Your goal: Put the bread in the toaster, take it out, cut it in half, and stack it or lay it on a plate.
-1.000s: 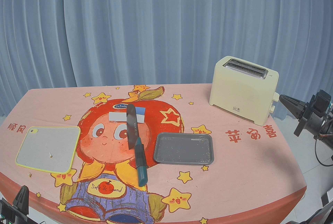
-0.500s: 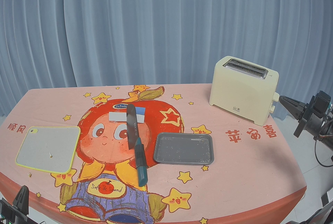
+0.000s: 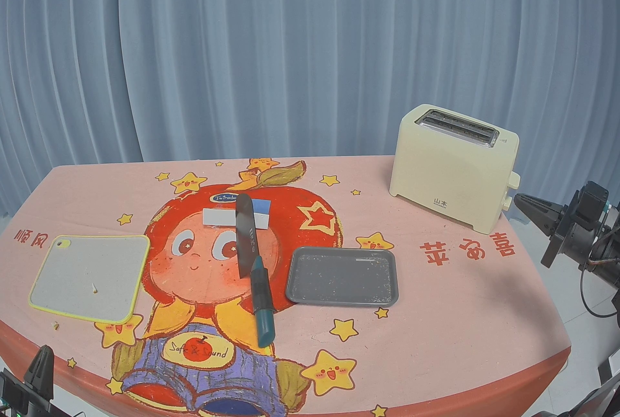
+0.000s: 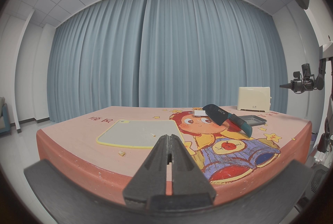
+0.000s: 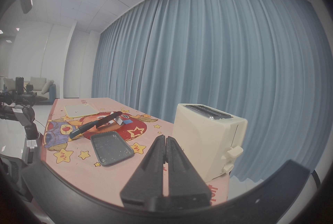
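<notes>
Knife (image 3: 253, 263) beside grey tray (image 3: 342, 276), toaster (image 3: 452, 173) beyond

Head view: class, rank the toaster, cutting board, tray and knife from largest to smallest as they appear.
1. Toaster: largest, though it stands farthest back.
2. Cutting board.
3. Tray: somewhat smaller than the board.
4. Knife: long but thin, so it covers the least area.

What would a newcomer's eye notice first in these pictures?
The cream toaster stands at the far right of the bright cartoon tablecloth, the right gripper just beside it. A large knife lies at the middle, between the cutting board and the grey tray.
</notes>
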